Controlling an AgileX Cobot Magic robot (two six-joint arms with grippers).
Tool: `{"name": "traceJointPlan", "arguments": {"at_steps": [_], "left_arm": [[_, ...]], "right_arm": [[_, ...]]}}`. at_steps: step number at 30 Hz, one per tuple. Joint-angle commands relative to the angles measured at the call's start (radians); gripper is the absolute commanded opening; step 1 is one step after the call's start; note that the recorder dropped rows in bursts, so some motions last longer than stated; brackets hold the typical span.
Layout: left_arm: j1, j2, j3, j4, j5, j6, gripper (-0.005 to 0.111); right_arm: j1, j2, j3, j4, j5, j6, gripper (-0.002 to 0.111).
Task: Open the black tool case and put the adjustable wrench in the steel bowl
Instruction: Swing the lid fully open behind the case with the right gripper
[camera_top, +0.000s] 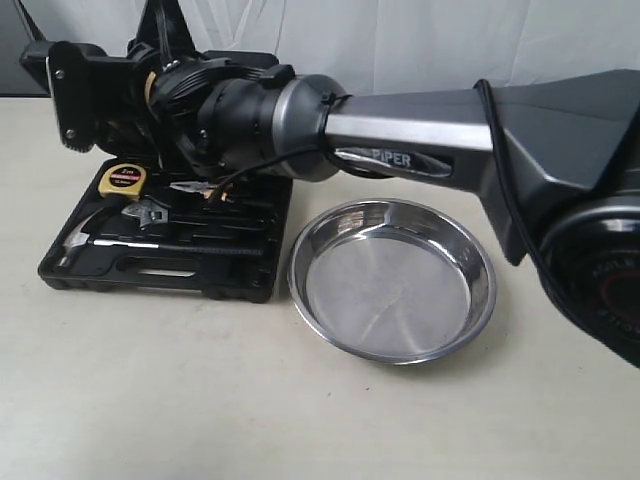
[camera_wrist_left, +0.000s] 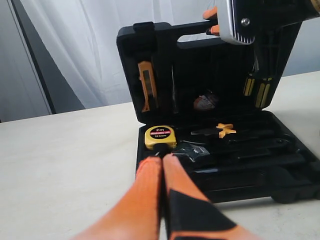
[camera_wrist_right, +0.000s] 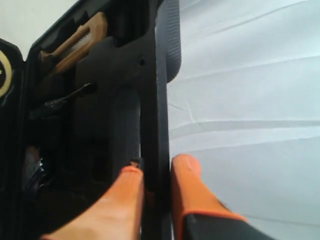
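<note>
The black tool case (camera_top: 232, 276) lies open on the table, its lid (camera_wrist_left: 200, 70) standing upright. My right gripper (camera_wrist_right: 155, 167) is shut on the lid's edge (camera_wrist_right: 159, 100), one orange finger on each side; in the exterior view it (camera_top: 100, 95) reaches across to the case. The adjustable wrench (camera_wrist_left: 196, 151) rests in its slot beside the tape measure, its silver head (camera_top: 150, 213) showing. My left gripper (camera_wrist_left: 162, 157) is shut and empty, hovering before the case's front left, and is out of the exterior view. The steel bowl (camera_top: 390, 280) sits empty to the right of the case.
A yellow tape measure (camera_wrist_left: 160, 136), orange-handled pliers (camera_wrist_left: 222, 130) and a hammer (camera_top: 75, 240) lie in the base. An orange knife (camera_wrist_left: 146, 85) and yellow-handled screwdrivers (camera_wrist_left: 257, 92) sit in the lid. My right arm (camera_top: 420, 125) spans above the bowl. A white curtain hangs behind.
</note>
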Motion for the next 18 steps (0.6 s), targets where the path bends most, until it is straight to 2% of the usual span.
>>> {"name": "traceJointPlan", "arguments": {"at_steps": [1,18], "left_arm": [[-0.001,0.004,-0.002,-0.002,-0.004,-0.001,0.000],[-0.001,0.004,-0.002,-0.002,-0.004,-0.001,0.000]], "right_arm": [[-0.047,-0.025,-0.011,-0.054,0.039,0.036,-0.001],[-0.110,-0.025,-0.011,-0.005,0.053,0.040,-0.001]]}}
